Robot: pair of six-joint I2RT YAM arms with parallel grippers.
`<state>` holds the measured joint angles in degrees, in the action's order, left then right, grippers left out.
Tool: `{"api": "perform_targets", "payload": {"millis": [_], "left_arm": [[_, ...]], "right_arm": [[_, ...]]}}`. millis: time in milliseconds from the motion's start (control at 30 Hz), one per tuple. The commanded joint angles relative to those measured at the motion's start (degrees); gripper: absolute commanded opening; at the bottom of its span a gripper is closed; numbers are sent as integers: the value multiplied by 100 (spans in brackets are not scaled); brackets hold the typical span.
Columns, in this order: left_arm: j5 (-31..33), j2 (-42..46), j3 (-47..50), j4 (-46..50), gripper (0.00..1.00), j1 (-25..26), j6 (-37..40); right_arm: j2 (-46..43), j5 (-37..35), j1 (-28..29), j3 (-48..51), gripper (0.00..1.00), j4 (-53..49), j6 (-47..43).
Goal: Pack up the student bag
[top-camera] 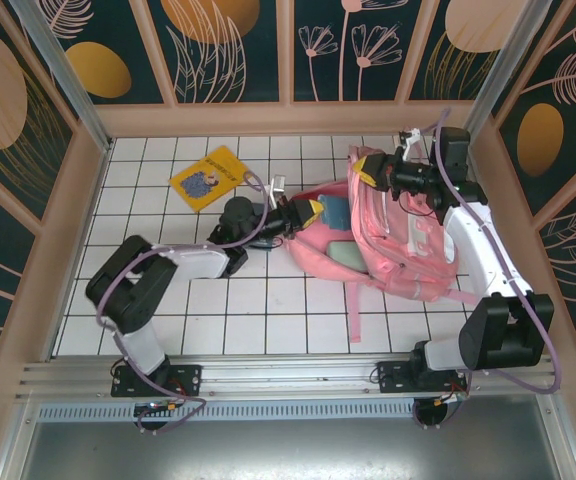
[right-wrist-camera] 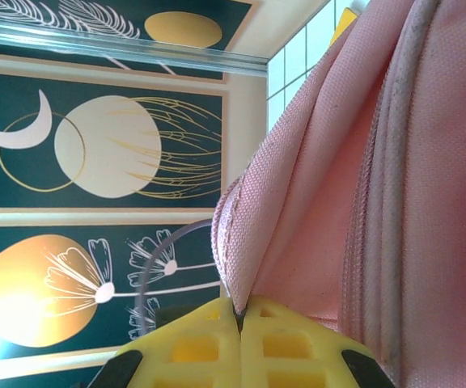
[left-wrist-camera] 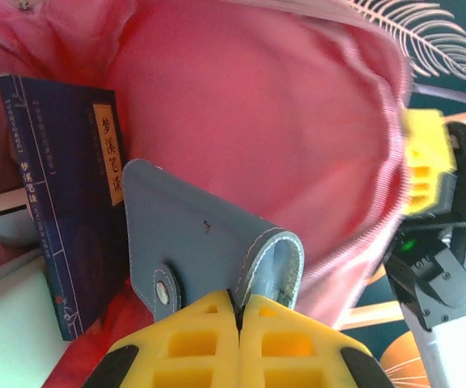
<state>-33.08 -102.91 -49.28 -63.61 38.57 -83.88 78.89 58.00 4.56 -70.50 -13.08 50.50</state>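
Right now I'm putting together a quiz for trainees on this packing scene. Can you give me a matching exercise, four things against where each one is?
Things:
1. grey-blue snap case
2. dark blue book
3. yellow book
4. opening rim of the pink backpack

Places:
A. flat on the tiled table, outside the pink backpack
B. pinched in the shut right gripper
C. lying inside the pink backpack, no gripper on it
D. pinched in the shut left gripper

Pairs: 1-D, 2-C, 3-A, 4-B
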Motion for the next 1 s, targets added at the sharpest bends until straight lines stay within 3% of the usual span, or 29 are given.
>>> {"api": "perform_targets", "payload": {"millis": [0, 667, 967], "left_arm": [[-127, -500, -242, -1590, 0, -14, -967], [-215, -2156, -2148, -470, 0, 592, -610], [-121, -2813, -3730, 1724, 0, 1027, 364]], "right_arm": [[-313, 482, -13, -448, 0, 291, 111], [-296, 489, -19, -552, 0, 382, 251], [-348, 353, 56, -401, 0, 521, 314]]}}
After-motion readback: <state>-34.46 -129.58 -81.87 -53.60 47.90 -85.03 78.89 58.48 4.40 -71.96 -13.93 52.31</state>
